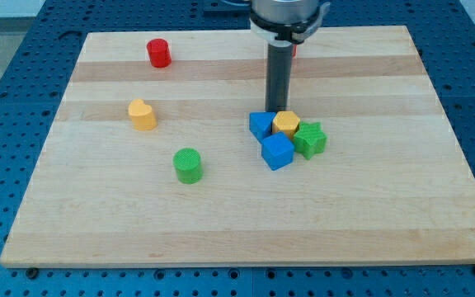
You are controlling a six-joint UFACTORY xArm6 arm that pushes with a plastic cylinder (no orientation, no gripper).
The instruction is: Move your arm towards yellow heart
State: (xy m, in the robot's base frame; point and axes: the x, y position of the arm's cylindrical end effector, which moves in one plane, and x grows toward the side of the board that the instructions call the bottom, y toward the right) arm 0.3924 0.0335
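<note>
Wood board [386, 206], rod upright, my tip [279, 110] nr 4-block cluster
</note>
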